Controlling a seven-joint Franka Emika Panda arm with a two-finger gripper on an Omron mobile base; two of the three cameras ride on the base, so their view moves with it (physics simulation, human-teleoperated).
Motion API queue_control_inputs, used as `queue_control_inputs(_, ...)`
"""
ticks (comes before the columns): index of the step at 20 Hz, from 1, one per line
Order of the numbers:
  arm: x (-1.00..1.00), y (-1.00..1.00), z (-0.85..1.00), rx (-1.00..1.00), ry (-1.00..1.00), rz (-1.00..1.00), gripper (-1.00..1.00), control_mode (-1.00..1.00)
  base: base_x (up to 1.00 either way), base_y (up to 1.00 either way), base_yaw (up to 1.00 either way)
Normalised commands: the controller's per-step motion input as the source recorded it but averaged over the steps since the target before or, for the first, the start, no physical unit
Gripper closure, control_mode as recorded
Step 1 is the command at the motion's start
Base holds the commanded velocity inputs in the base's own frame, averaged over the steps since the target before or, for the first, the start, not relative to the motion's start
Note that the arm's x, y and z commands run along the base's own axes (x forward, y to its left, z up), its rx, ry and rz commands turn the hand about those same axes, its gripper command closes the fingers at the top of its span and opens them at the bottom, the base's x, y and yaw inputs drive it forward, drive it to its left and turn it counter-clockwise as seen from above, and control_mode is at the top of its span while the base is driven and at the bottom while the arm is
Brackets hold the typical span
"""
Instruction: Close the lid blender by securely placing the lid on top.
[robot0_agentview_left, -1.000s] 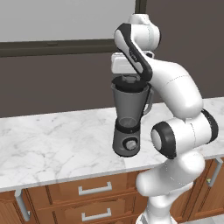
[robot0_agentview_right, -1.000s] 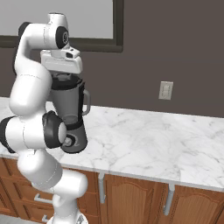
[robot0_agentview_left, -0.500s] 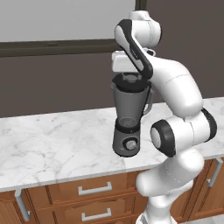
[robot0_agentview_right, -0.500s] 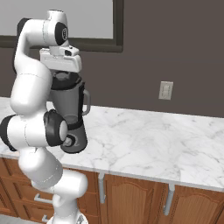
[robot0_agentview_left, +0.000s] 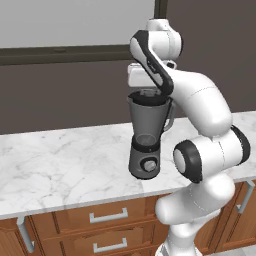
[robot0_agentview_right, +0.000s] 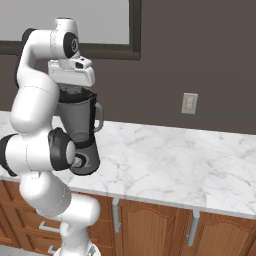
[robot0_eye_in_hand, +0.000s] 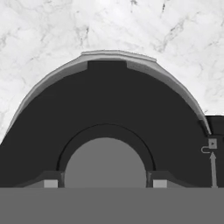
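The blender (robot0_agentview_left: 146, 135) (robot0_agentview_right: 80, 130) stands upright on the marble counter (robot0_agentview_left: 60, 160) near its front edge, with its handle toward the right. My gripper (robot0_agentview_left: 148, 92) (robot0_agentview_right: 72, 91) (robot0_eye_in_hand: 105, 183) points straight down over the jar mouth. The black lid (robot0_eye_in_hand: 109, 100) lies level within the jar's grey rim (robot0_eye_in_hand: 118, 54) and covers the opening. My two fingertips (robot0_eye_in_hand: 50, 183) sit tight against either side of its raised centre knob (robot0_eye_in_hand: 105, 162), shut on it. In the base views most of the lid shows below the hand.
The arm's elbow hangs just in front of the blender base. A dark wall with a window (robot0_agentview_left: 75, 25) rises behind the counter, with a wall outlet (robot0_agentview_right: 189, 103) to the right. Wooden drawers and cabinet doors (robot0_agentview_left: 107, 217) lie below the counter edge.
The hand with the lid lifted slightly and has come back down onto the jar's mouth. The blender has not moved.
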Motion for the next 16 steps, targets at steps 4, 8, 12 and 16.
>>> queue_control_inputs(4,-0.38,0.00,-0.33,0.00,-0.17,0.00,-1.00,-1.00,0.00,0.00,0.00)
queue_control_inputs(8,-0.57,0.00,-0.11,0.00,-0.32,0.00,-1.00,-1.00,0.00,0.00,0.00)
queue_control_inputs(12,-0.44,0.00,-0.06,0.00,-0.27,0.00,-1.00,-1.00,0.00,0.00,0.00)
queue_control_inputs(16,-0.03,0.00,-0.06,0.00,-0.02,0.00,-1.00,-1.00,0.00,0.00,0.00)
